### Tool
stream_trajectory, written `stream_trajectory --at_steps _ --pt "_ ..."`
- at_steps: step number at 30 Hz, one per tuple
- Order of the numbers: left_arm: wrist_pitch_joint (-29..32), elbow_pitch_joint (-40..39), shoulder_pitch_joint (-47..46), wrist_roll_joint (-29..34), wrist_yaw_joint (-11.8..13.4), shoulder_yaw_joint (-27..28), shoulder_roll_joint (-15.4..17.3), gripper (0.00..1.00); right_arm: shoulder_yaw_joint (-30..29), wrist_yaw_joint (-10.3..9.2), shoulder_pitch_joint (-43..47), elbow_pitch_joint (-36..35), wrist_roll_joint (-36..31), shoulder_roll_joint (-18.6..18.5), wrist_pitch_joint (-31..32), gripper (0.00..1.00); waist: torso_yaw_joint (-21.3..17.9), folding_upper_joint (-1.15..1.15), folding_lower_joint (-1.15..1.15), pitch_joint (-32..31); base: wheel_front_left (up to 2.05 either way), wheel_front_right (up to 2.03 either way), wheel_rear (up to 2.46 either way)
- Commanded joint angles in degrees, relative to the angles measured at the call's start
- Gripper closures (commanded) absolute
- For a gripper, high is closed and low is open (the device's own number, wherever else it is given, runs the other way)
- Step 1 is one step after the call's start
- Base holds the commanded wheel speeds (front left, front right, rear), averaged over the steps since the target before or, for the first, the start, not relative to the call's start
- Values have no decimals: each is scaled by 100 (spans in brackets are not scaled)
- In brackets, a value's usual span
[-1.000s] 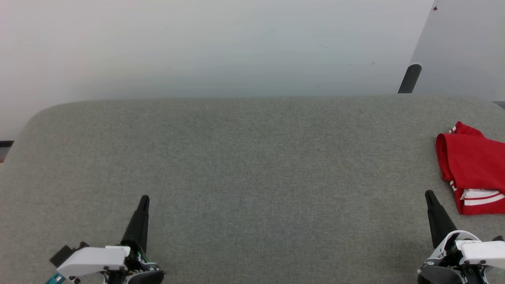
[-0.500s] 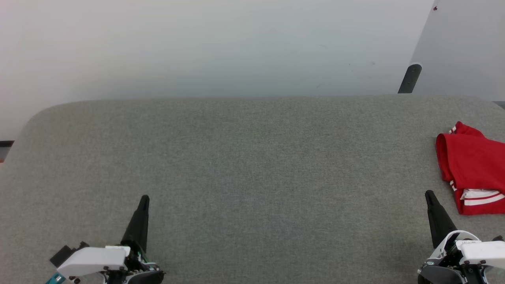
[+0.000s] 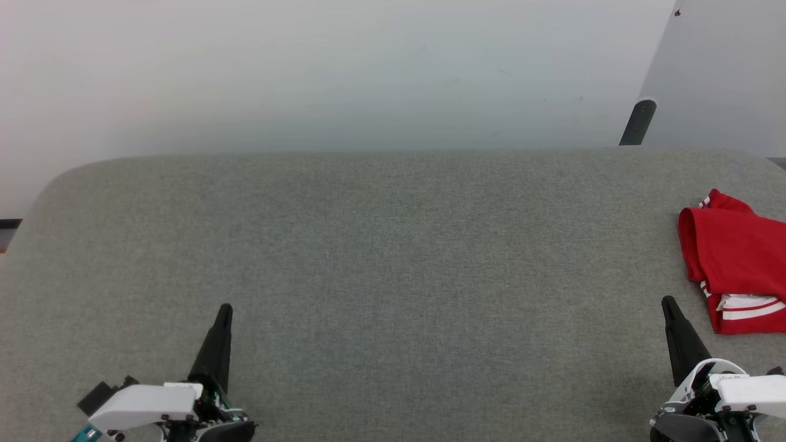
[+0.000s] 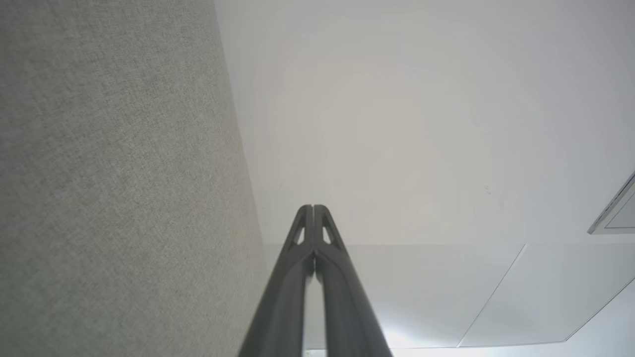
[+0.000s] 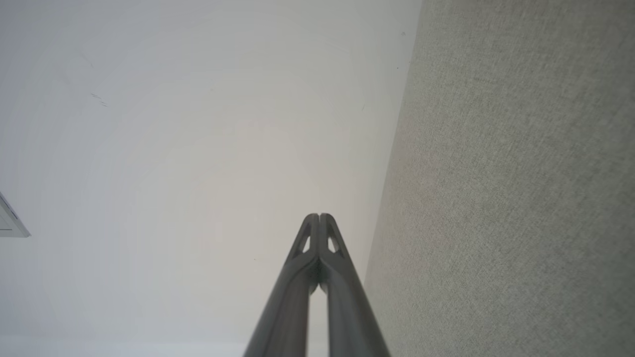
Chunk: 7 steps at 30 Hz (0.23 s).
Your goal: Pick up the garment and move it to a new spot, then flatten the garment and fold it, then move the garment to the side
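Where the head view looks down on the work, a wide grey felt-covered table top (image 3: 393, 245) with rounded far corners is seen below a pale blank wall (image 3: 307, 73). The garment (image 3: 734, 258), a red jersey-style T-shirt with white sleeve cloth and red-white striped trim, is found at three o'clock. It lies folded on the felt and is cut off by the picture's edge. The left gripper (image 3: 225, 309), a white-cased pincer with long dark fingers, is seen at seven o'clock, clenched on nothing and pointed toward twelve. The right gripper (image 3: 667, 301), of the same make, is seen at five o'clock, likewise clenched and empty. The shirt's striped hem lies near its tip, toward three o'clock, and is not touched. A dark round-topped post (image 3: 637, 121) is seen at one o'clock behind the table's far edge.

In the left wrist view, the left gripper's fingers (image 4: 287, 297) are shown pressed tip to tip, with the felt at nine o'clock and the wall at three.

In the right wrist view, the right gripper's fingers (image 5: 347, 307) are shown closed together, with the felt at three o'clock and the wall at nine.
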Motion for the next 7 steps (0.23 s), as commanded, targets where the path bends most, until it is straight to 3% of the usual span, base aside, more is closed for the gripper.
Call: stream_trajectory --at_steps 1,7 --pt "16 2 -53 -20 -33 9 0 100 2 2 -22 0 22 18 11 100 0 0 0 0 0 0 0" --pt "15 2 -53 -20 -33 10 0 100 2 2 -22 0 22 18 11 100 0 0 0 0 0 0 0"
